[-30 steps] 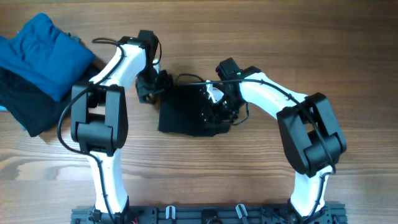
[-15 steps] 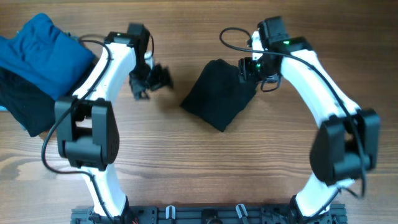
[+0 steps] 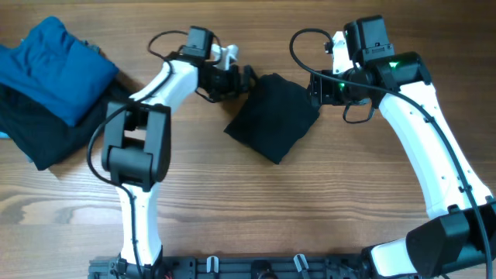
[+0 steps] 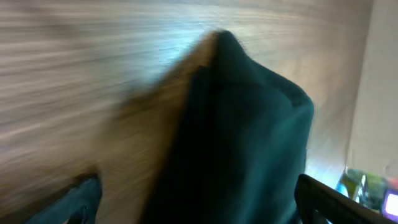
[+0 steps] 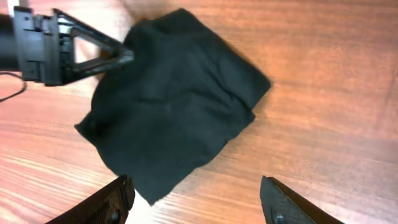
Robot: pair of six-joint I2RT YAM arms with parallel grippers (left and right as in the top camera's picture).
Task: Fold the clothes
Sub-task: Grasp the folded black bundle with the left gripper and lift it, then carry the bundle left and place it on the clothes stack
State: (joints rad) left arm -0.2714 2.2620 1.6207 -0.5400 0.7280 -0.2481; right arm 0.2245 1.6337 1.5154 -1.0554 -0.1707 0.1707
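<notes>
The black garment point(image 3: 271, 116) lies folded into a small tilted square at the table's middle; its logo and tag are hidden. My left gripper point(image 3: 239, 80) is open at the garment's upper left corner. In the left wrist view the dark cloth point(image 4: 242, 137) fills the gap between the spread fingers point(image 4: 199, 208). My right gripper point(image 3: 322, 89) is open and empty just off the garment's right edge. In the right wrist view the garment point(image 5: 174, 106) lies ahead of the spread fingers point(image 5: 199, 202), and the left gripper point(image 5: 93, 56) shows at its far corner.
A folded bright blue garment point(image 3: 54, 58) lies on a plain black one point(image 3: 39, 136) at the table's far left. Bare wooden table point(image 3: 256, 209) lies in front of the folded garment. Cables loop above both wrists.
The garment went from a flat rectangle to a tilted square, shifted right. My left gripper moved up and right to the garment's upper left corner. My right gripper moved up and right, off the cloth.
</notes>
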